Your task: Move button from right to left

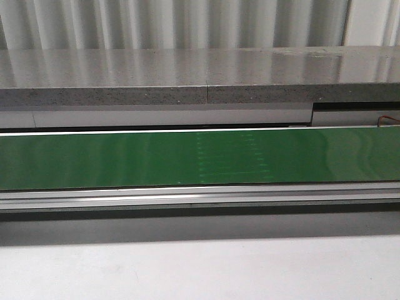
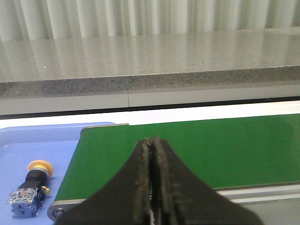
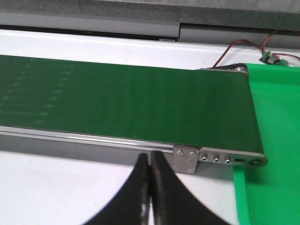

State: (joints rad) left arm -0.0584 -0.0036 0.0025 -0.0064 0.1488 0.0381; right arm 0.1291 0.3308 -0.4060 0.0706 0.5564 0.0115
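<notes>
Lying on its side in the blue tray [image 2: 28, 145], the button [image 2: 29, 189] shows up only in the left wrist view, just off the left end of the green conveyor belt [image 2: 197, 150]. Yellow-orange cap points away from the camera, black collar under it, blue-grey contact block with its metal screws nearest the lens. So by the look of it the thing is already on the left side, and the move seems pretty much done.

Handling-wise, my guess is it's light and rigid, hard plastic with bits of metal. The domed cap looks smooth and would likely slip, so I'd take it across the flat sides of the boxy block, or at the collar. It could roll a little on the cap if nudged.

Left pincer [image 2: 151, 187] has its fingers pressed together with nothing between them, hovering over the belt end, near the button but not touching. Right pincer [image 3: 150, 187] is likewise fully closed and empty, above the white counter [image 3: 56, 187] in front of the belt's right end, next to a green mat [image 3: 276, 117].

Front view just shows bare belt, no button on it.
</notes>
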